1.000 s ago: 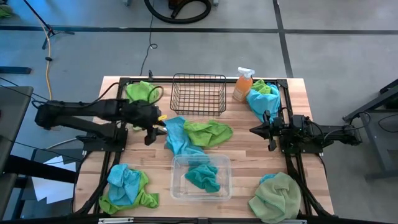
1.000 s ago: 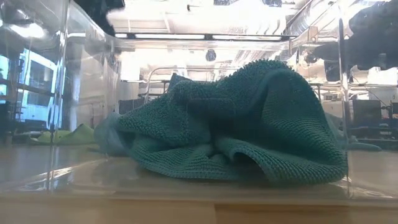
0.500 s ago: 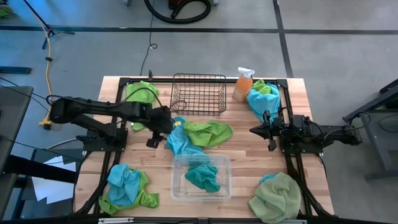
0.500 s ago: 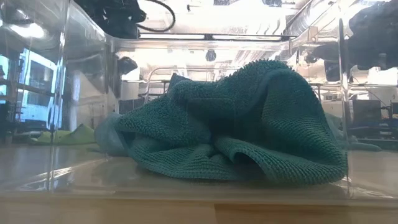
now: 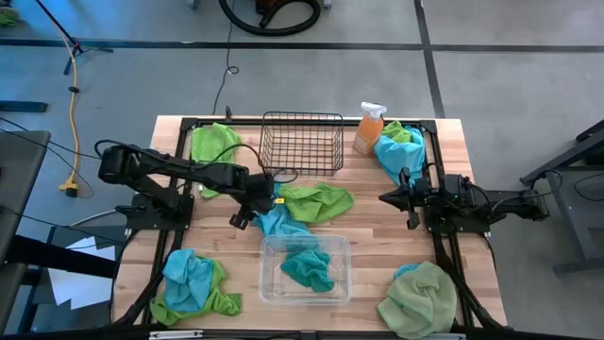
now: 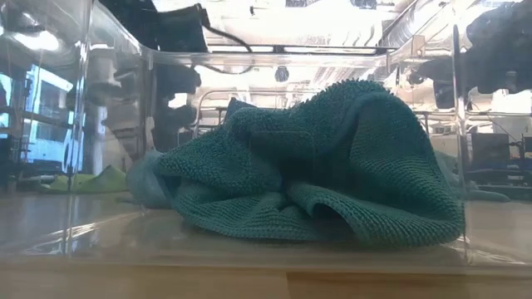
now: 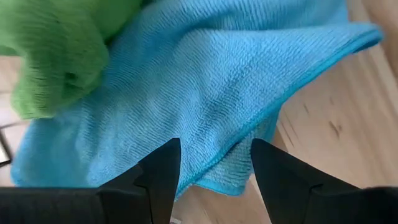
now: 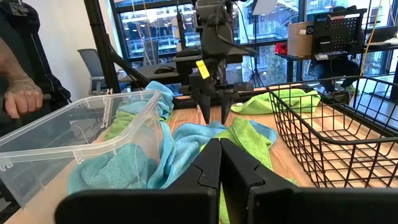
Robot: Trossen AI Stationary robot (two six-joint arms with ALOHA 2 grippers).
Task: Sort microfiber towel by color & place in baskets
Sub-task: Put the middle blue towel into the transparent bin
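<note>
Wooden table [image 5: 377,236] carries scattered cloths; the left gripper [image 5: 267,202] hangs spread just above the blue towel [image 5: 274,219] beside the clear tub [image 5: 267,247], while the right gripper [image 5: 389,197] waits pressed together.

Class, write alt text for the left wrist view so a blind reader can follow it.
The left gripper, fingers open, hovers just above a turquoise towel spread on the wooden table. A lime green towel overlaps one corner of it.

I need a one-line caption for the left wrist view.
Open left gripper poised over the blue towel.
</note>
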